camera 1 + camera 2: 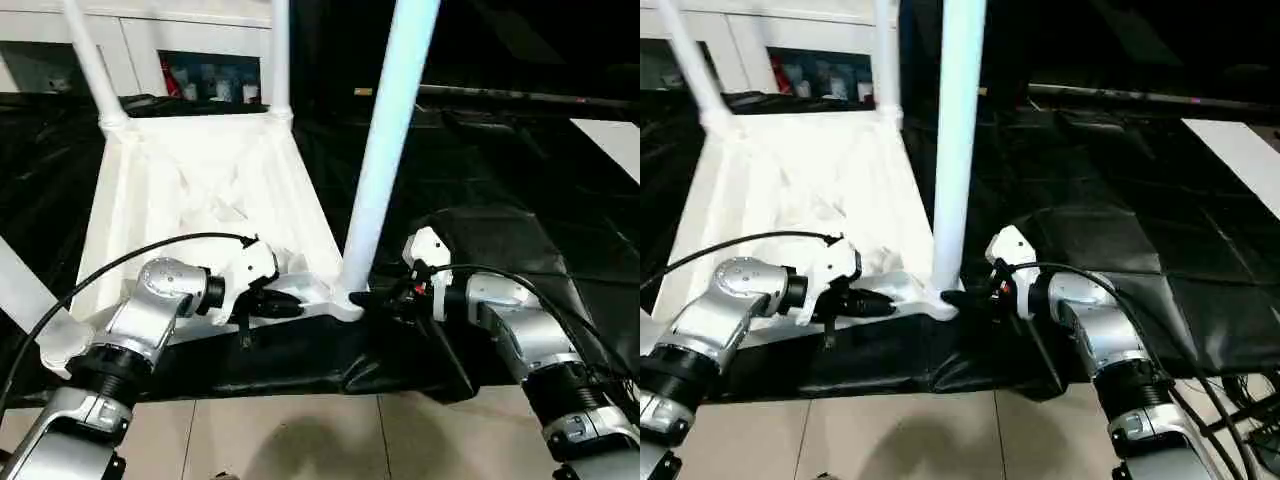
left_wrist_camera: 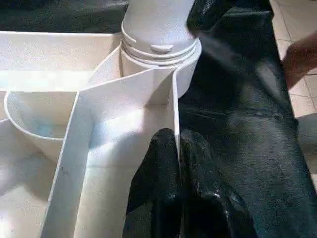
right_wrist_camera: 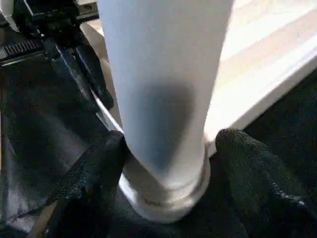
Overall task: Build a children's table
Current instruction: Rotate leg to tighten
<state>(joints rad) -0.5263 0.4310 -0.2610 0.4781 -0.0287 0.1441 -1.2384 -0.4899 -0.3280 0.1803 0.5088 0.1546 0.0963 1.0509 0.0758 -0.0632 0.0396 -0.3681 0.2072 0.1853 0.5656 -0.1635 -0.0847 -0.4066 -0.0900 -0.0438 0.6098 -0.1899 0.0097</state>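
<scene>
The children's table lies upside down on black cloth, its ribbed white top (image 1: pixel 200 180) facing up. A white leg (image 1: pixel 385 150) stands upright in the near right corner socket (image 2: pixel 158 47). My left gripper (image 1: pixel 300 308) is shut on the top's thin rim wall (image 2: pixel 176 99) just beside that socket, one finger on each side. My right gripper (image 1: pixel 362 297) is open, and its fingers (image 3: pixel 94 168) straddle the leg's base (image 3: pixel 163 148) at the socket with a narrow gap on one side. Two more legs (image 1: pixel 90 60) (image 1: pixel 280 50) stand at the far corners, and another (image 1: pixel 25 290) leans at the near left.
The black cloth (image 1: pixel 480 230) covers a large table whose front edge runs just below my grippers, with tiled floor (image 1: pixel 300 430) beneath. A white cabinet with a glass door (image 1: pixel 200 70) stands behind. A white panel (image 1: pixel 610 140) lies at the far right.
</scene>
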